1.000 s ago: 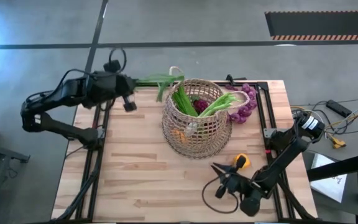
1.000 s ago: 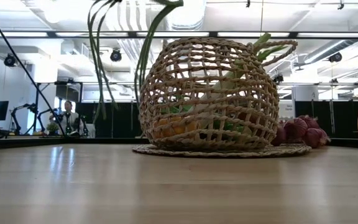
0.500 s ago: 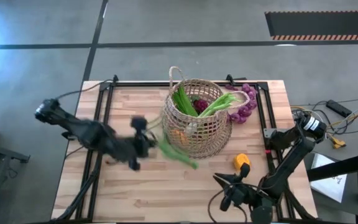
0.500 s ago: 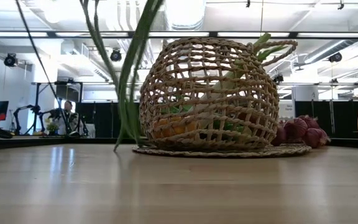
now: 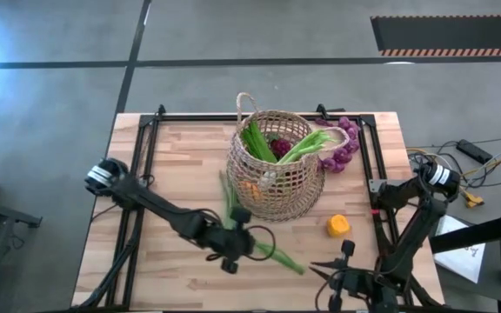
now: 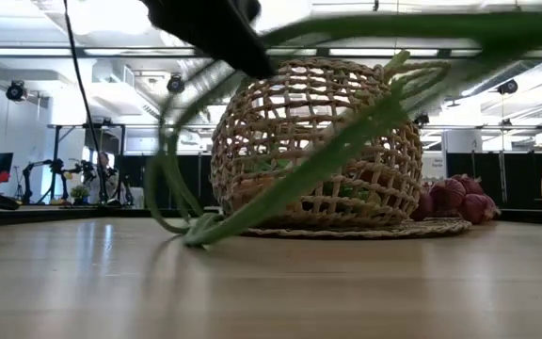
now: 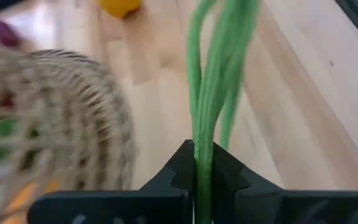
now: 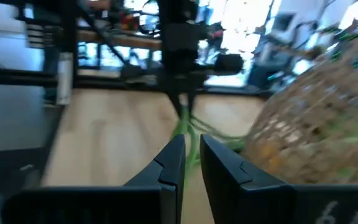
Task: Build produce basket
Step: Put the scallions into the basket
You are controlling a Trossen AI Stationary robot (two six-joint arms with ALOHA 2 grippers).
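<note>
Below the basket (image 5: 276, 165), lower middle of the high view: left tool (image 5: 236, 241) pinching a green stalk (image 5: 272, 252).
Right tool (image 5: 342, 280), nearly pressed together and empty, sits at bottom right over the surface (image 5: 172, 174).

Light butcher-block surface (image 5: 172, 174) up top, edged by a black metal frame (image 5: 143, 148), sitting on grey concrete floor (image 5: 233, 35). A flat woven disc (image 6: 440, 228) lies on the wood. Off the right edge, loose cables (image 5: 468, 169) trail about, and a black-and-orange striped mat (image 5: 446, 35) lies far back. Across the room, a person (image 6: 102, 179) sits among dark stands under ceiling lights (image 6: 280, 14).
</note>
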